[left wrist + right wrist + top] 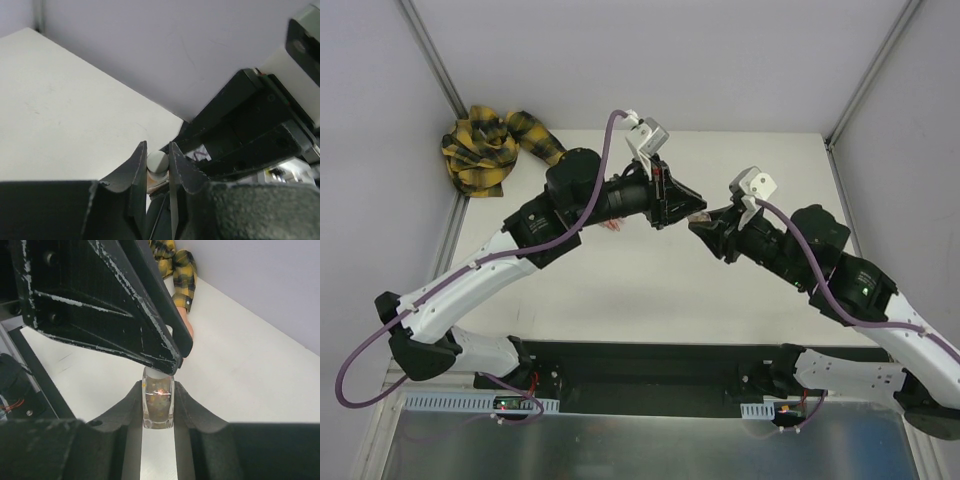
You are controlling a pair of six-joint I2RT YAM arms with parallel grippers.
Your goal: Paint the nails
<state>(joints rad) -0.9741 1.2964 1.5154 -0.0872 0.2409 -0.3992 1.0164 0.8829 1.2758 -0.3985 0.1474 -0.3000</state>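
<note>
The yellow-and-black plaid sleeve (485,150) lies bunched at the far left corner of the white table (650,290); from it the small peach mannequin hand (613,226) reaches right, toward the middle, lying on the table partly under the left arm; its nails are too small and too covered to pick out in any view.

Just right of that hand the two arms meet above the table. The left gripper (158,150) is pinched narrow on the white cap (157,162) of the nail-polish bottle; the right gripper (158,388), facing it, clamps the clear glass body of the bottle (158,410) between both pads.

The step in hand looks like opening the bottle, cap in one gripper and glass in the other, with no painting begun. To do it well:
- the right gripper should hold the glass firmly and not turn with it;
- the left should twist about the cap's own axis, with no sideways pull;
- the lift should come only once the thread lets go, straight along the neck, so the brush clears the rim without smearing;
- the bottle's mouth should be kept up so nothing spills on the sleeve side.
</note>
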